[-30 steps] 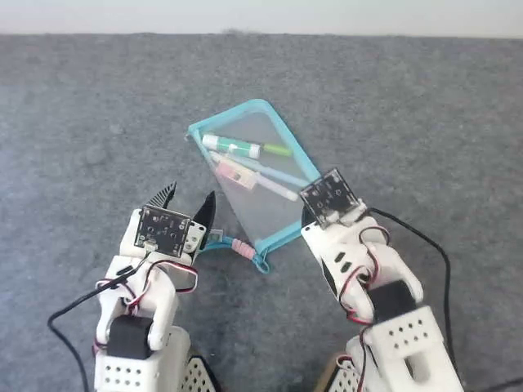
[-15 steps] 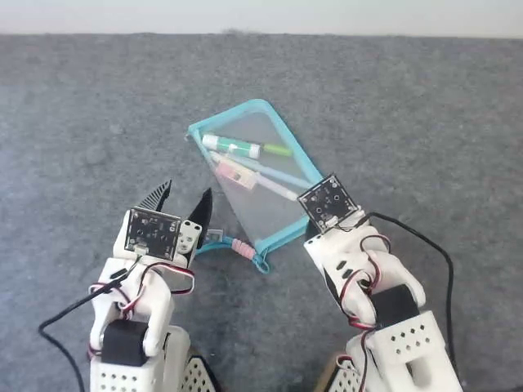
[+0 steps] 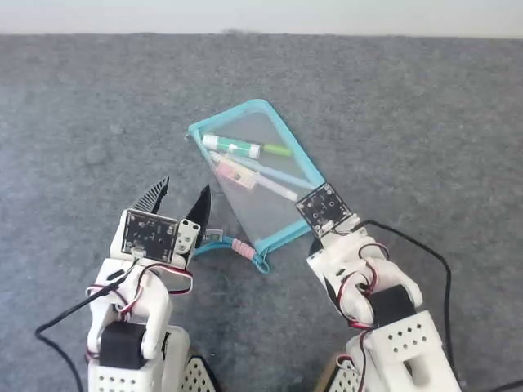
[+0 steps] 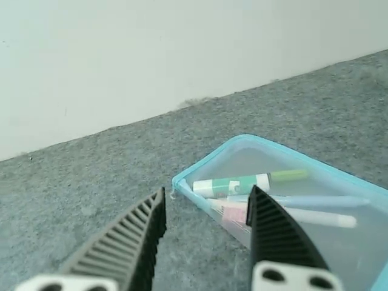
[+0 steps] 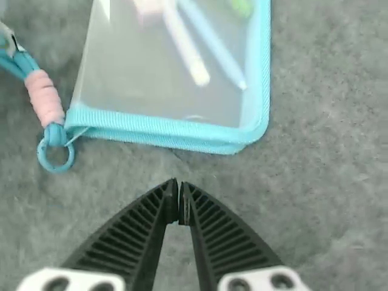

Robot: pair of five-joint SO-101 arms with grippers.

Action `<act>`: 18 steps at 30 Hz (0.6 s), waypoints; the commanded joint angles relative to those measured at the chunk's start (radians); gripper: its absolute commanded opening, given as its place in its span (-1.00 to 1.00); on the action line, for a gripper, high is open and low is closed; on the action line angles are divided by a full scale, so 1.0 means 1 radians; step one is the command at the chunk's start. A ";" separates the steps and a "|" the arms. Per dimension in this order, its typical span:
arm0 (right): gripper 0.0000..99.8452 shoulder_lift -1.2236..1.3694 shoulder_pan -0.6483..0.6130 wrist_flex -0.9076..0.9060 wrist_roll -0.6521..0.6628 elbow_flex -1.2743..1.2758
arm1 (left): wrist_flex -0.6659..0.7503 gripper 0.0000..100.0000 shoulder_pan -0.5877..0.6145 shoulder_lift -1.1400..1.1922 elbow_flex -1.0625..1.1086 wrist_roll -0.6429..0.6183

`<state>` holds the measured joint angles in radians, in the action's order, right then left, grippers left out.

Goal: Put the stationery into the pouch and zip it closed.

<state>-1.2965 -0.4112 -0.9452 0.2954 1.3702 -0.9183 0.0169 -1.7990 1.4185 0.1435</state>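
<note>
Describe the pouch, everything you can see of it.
The pouch is a flat, clear plastic rectangle edged in light blue zip trim, lying slantwise on the grey table. Pens, a green-and-white marker and a pink piece show through it. The zip looks closed. A blue cord with a pink bead hangs off its near corner. The shut right gripper sits just short of its edge, apart; the open left gripper is beside the cord.
</note>
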 commanded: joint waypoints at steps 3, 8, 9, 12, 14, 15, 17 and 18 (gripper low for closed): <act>-0.98 -0.174 0.067 0.028 0.072 0.069 | 0.049 -0.59 0.112 -0.025 -0.050 0.021; -0.98 -0.421 0.133 -0.076 0.072 0.146 | 0.046 -0.59 0.117 -0.025 -0.050 0.015; -0.98 -0.473 0.133 -0.114 0.072 0.157 | 0.043 -0.59 0.117 -0.025 -0.050 0.015; -0.98 -0.529 0.143 -0.163 0.074 0.173 | 0.028 -0.59 0.112 -0.025 -0.048 -0.003; -0.98 -0.499 0.162 -0.147 0.072 0.187 | -0.002 -0.59 0.063 -0.023 -0.038 -0.051; -0.98 -0.495 0.163 -0.128 0.072 0.203 | -0.026 -0.59 0.031 -0.023 -0.031 -0.072; -0.98 -0.499 0.168 -0.114 0.072 0.236 | -0.046 -0.59 -0.020 -0.023 -0.015 -0.087; -0.98 -0.506 0.170 -0.110 0.072 0.255 | -0.046 -0.59 -0.037 -0.023 -0.005 -0.081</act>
<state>-1.7937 -0.2593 -1.0833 0.3537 1.6111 -0.9383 0.0598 -1.7990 1.4185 0.0944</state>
